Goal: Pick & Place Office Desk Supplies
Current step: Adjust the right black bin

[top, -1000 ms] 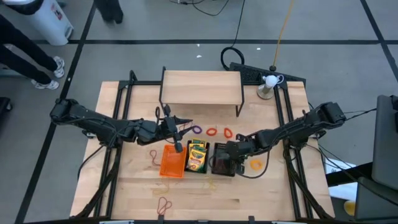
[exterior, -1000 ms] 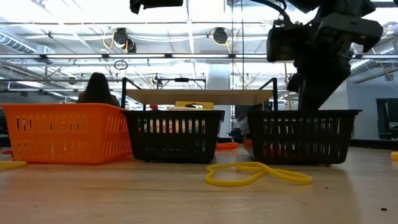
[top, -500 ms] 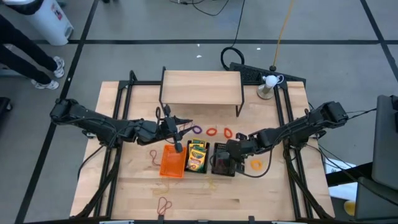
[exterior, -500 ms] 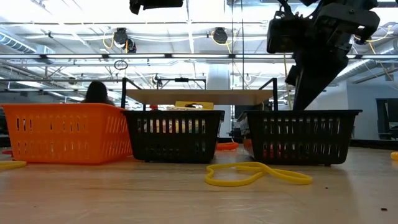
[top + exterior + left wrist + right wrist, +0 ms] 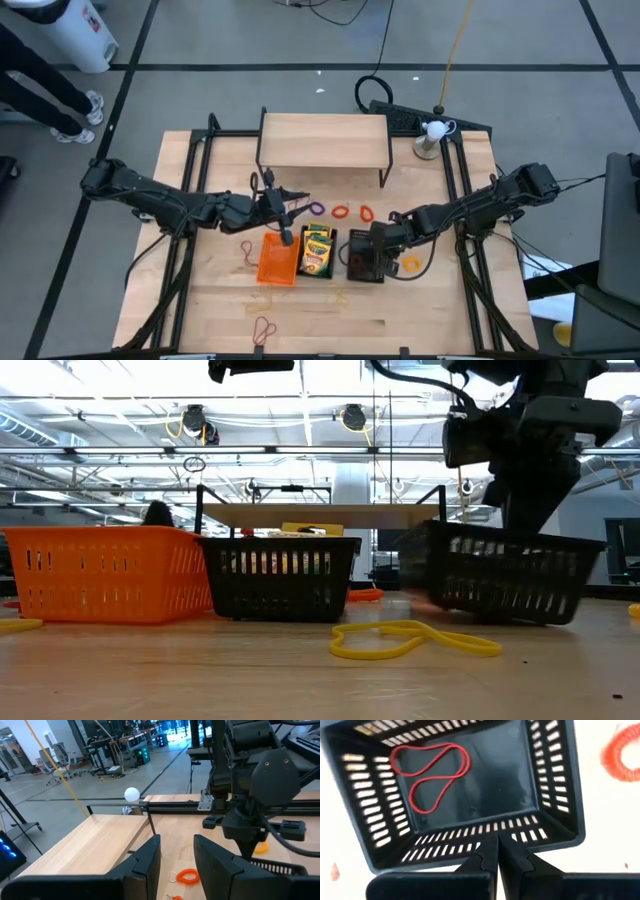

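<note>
The task looks partly done: crayon boxes (image 5: 318,250) lie in the middle black tray (image 5: 317,272), while the right gripper (image 5: 496,851), closed on the right black tray (image 5: 555,780), tilts it with one red rubber band (image 5: 431,770) inside, and several loops remain on the table (image 5: 420,310).

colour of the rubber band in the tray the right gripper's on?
Red band in the black tray; clearest in the right wrist view.

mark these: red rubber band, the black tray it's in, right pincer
red rubber band (image 5: 432,775): right wrist view, middle of loop.
black tray (image 5: 555,785): right wrist view, slotted side wall.
right pincer (image 5: 496,851): right wrist view, fingertips shut on tray wall.
</note>
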Available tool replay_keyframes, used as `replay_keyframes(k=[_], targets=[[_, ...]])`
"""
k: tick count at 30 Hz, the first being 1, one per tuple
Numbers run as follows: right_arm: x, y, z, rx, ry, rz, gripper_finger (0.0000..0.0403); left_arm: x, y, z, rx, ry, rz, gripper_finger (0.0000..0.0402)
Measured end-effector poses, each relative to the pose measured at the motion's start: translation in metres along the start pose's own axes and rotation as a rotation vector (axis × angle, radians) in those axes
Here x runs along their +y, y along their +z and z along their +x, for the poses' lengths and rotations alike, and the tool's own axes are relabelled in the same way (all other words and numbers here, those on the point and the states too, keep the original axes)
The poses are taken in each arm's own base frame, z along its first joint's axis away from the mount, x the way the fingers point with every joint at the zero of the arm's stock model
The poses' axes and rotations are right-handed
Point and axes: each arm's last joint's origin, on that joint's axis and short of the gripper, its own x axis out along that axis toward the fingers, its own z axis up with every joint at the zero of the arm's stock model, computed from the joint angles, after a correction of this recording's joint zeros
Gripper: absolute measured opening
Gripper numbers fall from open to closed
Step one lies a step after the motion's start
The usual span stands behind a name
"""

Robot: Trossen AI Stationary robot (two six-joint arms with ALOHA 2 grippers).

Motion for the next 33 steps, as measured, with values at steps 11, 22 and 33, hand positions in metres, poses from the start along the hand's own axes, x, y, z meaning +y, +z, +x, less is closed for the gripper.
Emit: replay_keyframes(k=[11, 22, 33], targets=[[-0.0052, -0.0036, -0.0001, 0.048, -0.036, 0.030, 0.0000, -0.0058, 0.0006, -0.0034, -0.005, -0.024, 0.007, 0.0120], [-0.0055, -0.0040, -0.0001, 0.052, -0.039, 0.027, 0.0000, -0.0062, 0.0006, -0.0036, -0.005, -0.025, 0.004, 0.0120], [-0.0002, 0.0032, 0.0000, -0.024, 0.013, -0.002, 0.0000, -0.0061, 0.0006, -0.0036, -0.004, -0.024, -0.010, 0.0120]])
